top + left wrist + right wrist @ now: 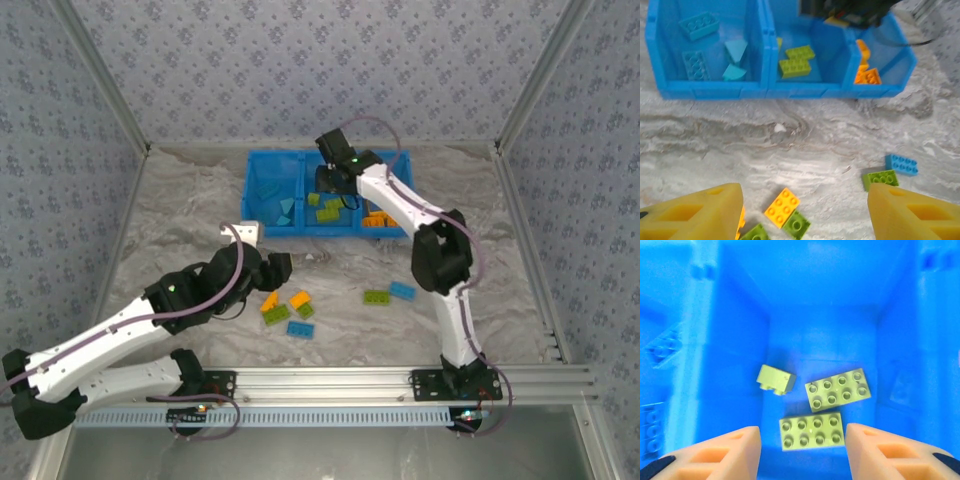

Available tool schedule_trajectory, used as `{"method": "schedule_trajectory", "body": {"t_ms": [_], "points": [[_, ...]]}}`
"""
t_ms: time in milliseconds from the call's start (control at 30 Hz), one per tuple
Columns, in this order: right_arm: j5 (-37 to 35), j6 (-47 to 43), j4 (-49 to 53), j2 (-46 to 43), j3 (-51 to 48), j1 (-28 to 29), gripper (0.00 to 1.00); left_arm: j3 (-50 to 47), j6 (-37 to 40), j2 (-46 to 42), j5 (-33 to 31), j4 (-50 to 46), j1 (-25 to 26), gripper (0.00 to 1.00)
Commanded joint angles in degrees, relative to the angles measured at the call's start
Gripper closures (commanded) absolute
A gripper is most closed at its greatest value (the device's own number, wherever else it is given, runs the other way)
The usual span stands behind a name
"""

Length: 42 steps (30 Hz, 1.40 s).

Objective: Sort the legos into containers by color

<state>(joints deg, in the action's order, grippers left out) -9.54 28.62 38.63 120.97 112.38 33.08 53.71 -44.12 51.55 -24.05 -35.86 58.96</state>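
The blue bin (300, 230) stands at the back with three compartments. Light blue legos (700, 25) lie in its left one, lime green legos (797, 60) in the middle, orange legos (867, 76) in the right. My right gripper (803, 450) hangs open over the middle compartment, above three green bricks (812, 431) on its floor, one tipped on its side (776, 379). My left gripper (805, 210) is open high over the table. An orange brick (782, 207) and a green one (796, 225) lie on the table below its fingers.
More loose bricks lie on the table: a green one (377, 297) and a blue one (402, 291) to the right, a blue one (300, 329) nearest the arms. Patterned walls enclose the table on three sides. A metal rail (400, 380) runs along the near edge.
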Motion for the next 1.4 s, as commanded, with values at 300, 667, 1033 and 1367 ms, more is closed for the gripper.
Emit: {"method": "schedule_trajectory", "body": {"t_ms": [300,667,1033,1367], "points": [[-6.51,-4.64,-17.1,-41.71,-37.33,10.91,0.48,-2.33,-2.9,1.05,8.62,-11.1,0.37,0.34],[-0.83,1.49,-13.25,-69.11,-62.94,27.04,0.39,-7.52,-3.91,17.19,22.37,-5.15,4.88,0.27],[-5.09,6.97,-6.92,-78.29,-66.94,34.68,0.35,-4.26,-10.22,30.73,22.37,-3.86,7.29,0.2],[-5.49,6.78,-8.09,-76.14,-66.67,34.45,0.35,-1.77,-10.81,34.39,20.92,-3.78,8.14,0.1]]}}
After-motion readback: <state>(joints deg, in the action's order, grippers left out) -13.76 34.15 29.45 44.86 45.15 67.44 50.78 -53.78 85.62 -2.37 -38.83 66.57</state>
